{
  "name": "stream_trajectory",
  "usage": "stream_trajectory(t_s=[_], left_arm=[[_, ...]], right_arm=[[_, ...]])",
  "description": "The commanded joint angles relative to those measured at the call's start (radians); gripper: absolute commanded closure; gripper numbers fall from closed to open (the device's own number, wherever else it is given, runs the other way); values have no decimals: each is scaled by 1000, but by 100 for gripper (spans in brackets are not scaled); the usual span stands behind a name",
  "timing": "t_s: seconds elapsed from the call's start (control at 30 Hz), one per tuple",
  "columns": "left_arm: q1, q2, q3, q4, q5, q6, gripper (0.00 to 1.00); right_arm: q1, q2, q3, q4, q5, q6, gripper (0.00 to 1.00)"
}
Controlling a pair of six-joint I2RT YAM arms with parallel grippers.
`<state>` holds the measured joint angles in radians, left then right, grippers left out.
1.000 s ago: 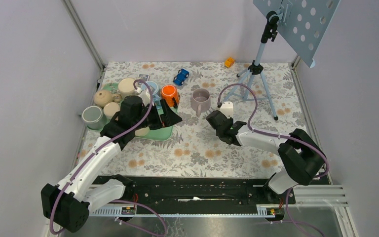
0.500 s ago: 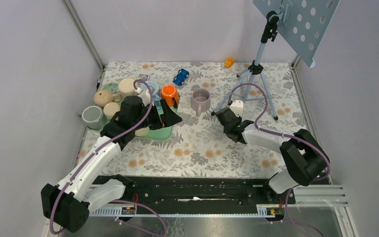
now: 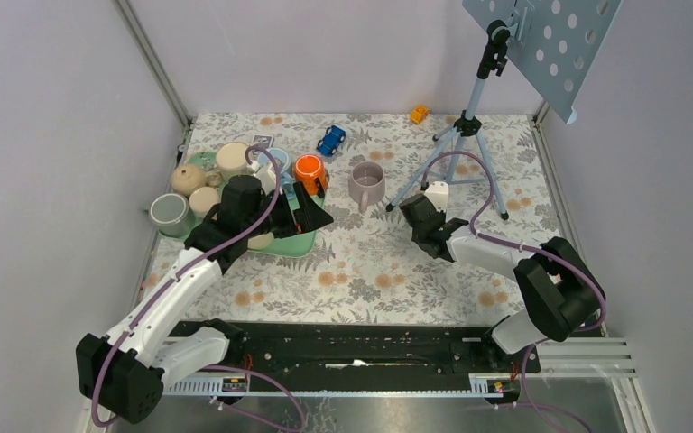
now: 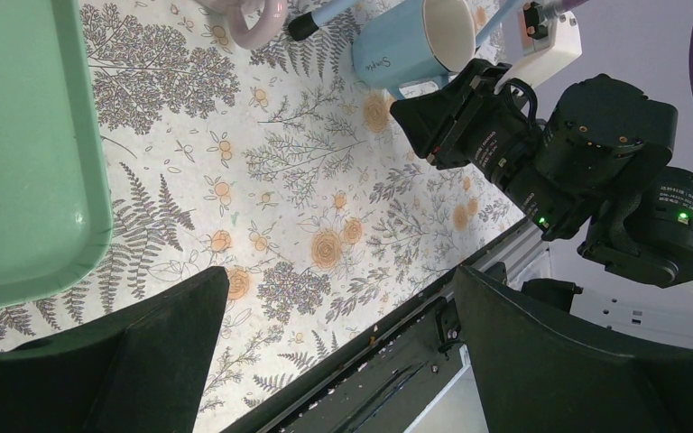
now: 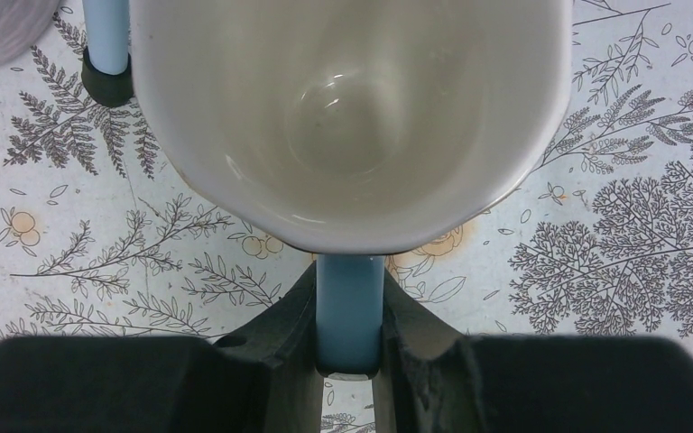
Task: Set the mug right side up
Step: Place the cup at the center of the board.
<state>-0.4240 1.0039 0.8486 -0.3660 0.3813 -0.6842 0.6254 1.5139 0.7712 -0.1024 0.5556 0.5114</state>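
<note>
Mug handle [image 5: 350, 329] in right hand [image 5: 350, 298], wrist-view

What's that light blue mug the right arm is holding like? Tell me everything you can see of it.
The mug is pale blue outside with dark script lettering, glossy white and empty inside, and looks ceramic. The right end effector is shut on its blue handle. Its mouth faces that arm's camera. Whether its base touches the table is unclear.
</note>
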Motion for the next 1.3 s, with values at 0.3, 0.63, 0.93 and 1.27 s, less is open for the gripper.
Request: stream_trajectory(t_s=[0.3, 0.63, 0.93, 1.27], left_arm=[[-2, -1, 0, 28, 10, 15, 1], [-2, 5, 7, 29, 13, 15, 1], [-2, 17, 35, 3, -32, 41, 1], [-2, 22, 70, -105, -310, -12, 1]], right_arm=[[-6, -10, 55, 3, -23, -32, 65], [-5, -32, 66, -23, -19, -33, 40], [-6, -150, 67, -137, -39, -8, 3], [-5, -397, 23, -225, -82, -4, 0]])
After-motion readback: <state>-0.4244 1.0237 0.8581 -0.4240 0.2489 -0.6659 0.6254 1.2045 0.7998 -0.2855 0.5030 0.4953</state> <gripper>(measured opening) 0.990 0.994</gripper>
